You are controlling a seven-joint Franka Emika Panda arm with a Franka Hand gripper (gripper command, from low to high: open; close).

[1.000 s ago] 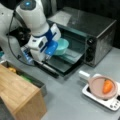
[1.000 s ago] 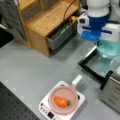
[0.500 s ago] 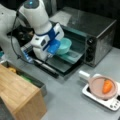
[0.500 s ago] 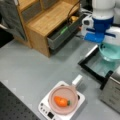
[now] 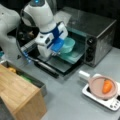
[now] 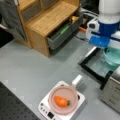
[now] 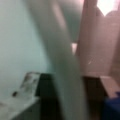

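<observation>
You see a grey table (image 5: 67, 100) (image 6: 30, 67) in both front views, carrying a toaster oven (image 5: 100, 32) with its door (image 5: 53, 65) folded down onto the surface. Near a front view's bottom, a white induction cooktop (image 6: 45, 110) (image 5: 110, 103) sits on the table, bearing a pink pan (image 6: 63, 100) with a carrot (image 6: 61, 101) in it. A wooden cabinet (image 6: 50, 20) (image 5: 17, 95) also stands on the table, well apart from the cooktop.

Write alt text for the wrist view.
A pale teal bowl fills the left, its blurred rim sweeping diagonally down the middle. Behind it, a pinkish-brown oven interior and a dark ledge below. A blue corner shows at bottom right; the gripper's fingers are not visible.
</observation>
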